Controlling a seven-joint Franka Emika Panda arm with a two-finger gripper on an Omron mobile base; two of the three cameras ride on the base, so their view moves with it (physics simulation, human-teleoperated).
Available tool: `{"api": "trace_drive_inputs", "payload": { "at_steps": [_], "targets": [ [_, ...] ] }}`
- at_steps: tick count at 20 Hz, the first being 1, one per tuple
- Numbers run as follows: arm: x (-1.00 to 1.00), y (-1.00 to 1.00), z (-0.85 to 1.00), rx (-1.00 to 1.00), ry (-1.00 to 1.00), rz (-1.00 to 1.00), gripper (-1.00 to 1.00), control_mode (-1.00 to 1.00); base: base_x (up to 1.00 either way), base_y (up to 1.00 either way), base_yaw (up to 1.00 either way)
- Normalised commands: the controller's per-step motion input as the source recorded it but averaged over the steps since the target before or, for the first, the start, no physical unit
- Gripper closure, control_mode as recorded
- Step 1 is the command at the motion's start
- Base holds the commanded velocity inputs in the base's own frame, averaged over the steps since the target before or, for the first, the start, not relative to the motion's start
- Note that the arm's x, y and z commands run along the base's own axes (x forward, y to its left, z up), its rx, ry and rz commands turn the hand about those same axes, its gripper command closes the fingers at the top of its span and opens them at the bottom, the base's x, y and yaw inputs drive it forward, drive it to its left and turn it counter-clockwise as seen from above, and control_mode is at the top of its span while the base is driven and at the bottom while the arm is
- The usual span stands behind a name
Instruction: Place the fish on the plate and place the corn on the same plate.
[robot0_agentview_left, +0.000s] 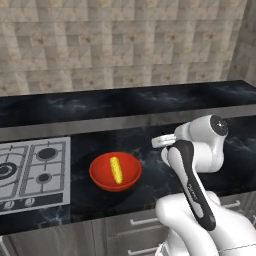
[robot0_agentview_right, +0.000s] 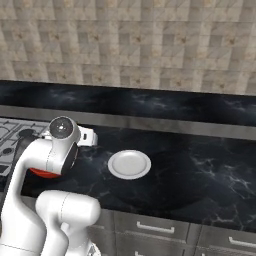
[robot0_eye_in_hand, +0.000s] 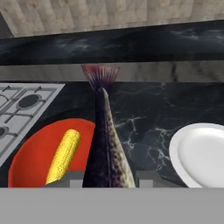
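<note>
Red bowl (robot0_eye_in_hand: 33, 153) holding corn (robot0_eye_in_hand: 64, 155), stove (robot0_eye_in_hand: 17, 109) beside

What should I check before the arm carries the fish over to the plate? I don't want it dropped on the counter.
1. Fish held in the pincer: ok, it sits between the two tips, tail pointing away.
2. Fish lifted off the counter: ok, it hangs above the red bowl and the counter.
3. Plate bare: ok, nothing lies on it.
4. Path to the plate free: ok, bare counter between bowl and plate.
5. Corn out of the way: ok, it lies in the red bowl.
6. Grip firm enough for the swing: cannot tell.
</note>
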Motion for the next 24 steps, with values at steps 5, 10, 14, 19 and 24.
{"api": "trace_drive_inputs", "payload": {
  "at_steps": [5,10,14,19,24],
  "targets": [
    [0.00,0.00,0.00,0.00,0.00,0.00,1.00,1.00,0.58,0.00,-0.02],
    [0.00,0.00,0.00,0.00,0.00,0.00,1.00,1.00,0.24,0.00,0.00],
    [0.25,-0.13,0.00,0.00,0.09,0.00,1.00,-1.00,0.00,0.00,0.00],
    [0.17,-0.44,-0.03,0.00,0.20,0.00,1.00,-1.00,0.00,0.00,0.00],
    [0.27,-0.47,-0.14,0.00,0.23,0.00,1.00,-1.00,0.00,0.00,0.00]
  ]
}}
